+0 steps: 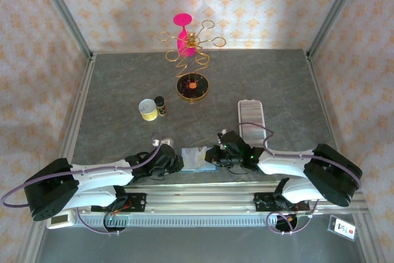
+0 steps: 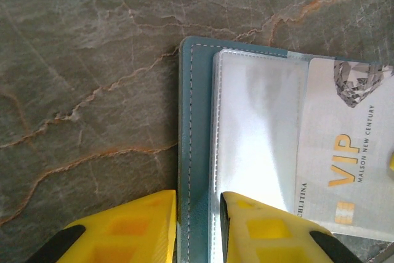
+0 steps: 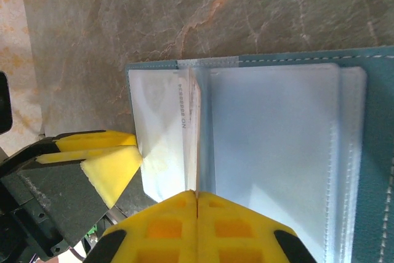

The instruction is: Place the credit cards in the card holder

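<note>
Right pincer (image 3: 197, 197) pinches credit card (image 3: 184, 121) standing in wallet (image 3: 377, 170).

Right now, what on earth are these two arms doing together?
Both arms are working on an open teal wallet at the near edge of the table. The left gripper straddles the wallet's edge with its fingers slightly apart, apparently steadying it. The right gripper is pinched shut on a white card lifted from the clear sleeves. The ridged tray sits farther back to the right.
</note>
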`<action>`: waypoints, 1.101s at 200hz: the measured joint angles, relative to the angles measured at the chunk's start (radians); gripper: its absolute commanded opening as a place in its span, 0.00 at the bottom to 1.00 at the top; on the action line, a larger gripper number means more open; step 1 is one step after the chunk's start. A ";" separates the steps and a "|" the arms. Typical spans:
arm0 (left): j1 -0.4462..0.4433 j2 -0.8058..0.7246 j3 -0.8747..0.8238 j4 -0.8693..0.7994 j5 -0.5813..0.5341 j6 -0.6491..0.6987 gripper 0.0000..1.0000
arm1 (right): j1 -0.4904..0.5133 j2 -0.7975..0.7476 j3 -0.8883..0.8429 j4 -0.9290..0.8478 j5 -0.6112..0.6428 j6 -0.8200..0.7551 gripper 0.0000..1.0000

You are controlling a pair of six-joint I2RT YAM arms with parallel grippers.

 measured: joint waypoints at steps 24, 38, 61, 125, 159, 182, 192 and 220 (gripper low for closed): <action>0.000 0.000 0.000 0.003 0.000 0.000 0.27 | 0.005 0.027 0.000 0.018 -0.018 0.001 0.00; 0.000 0.000 0.000 0.007 0.001 0.000 0.27 | 0.009 0.040 0.000 0.027 -0.026 0.005 0.00; 0.000 0.001 -0.001 0.008 0.008 0.000 0.27 | 0.011 0.058 0.000 0.053 -0.034 0.016 0.00; 0.000 0.001 -0.008 0.021 0.008 0.000 0.26 | 0.018 0.140 0.028 0.077 -0.053 0.019 0.00; 0.000 0.000 -0.015 0.033 0.007 0.000 0.26 | 0.034 0.186 0.097 0.046 -0.056 -0.006 0.00; 0.000 0.000 -0.018 0.039 0.007 -0.001 0.26 | 0.050 0.226 0.156 0.010 -0.055 -0.034 0.00; 0.000 0.000 -0.018 0.042 0.007 -0.001 0.26 | 0.054 0.243 0.175 -0.009 -0.054 -0.047 0.00; 0.000 -0.002 -0.019 0.043 0.007 -0.001 0.26 | 0.057 0.274 0.216 -0.070 -0.043 -0.064 0.04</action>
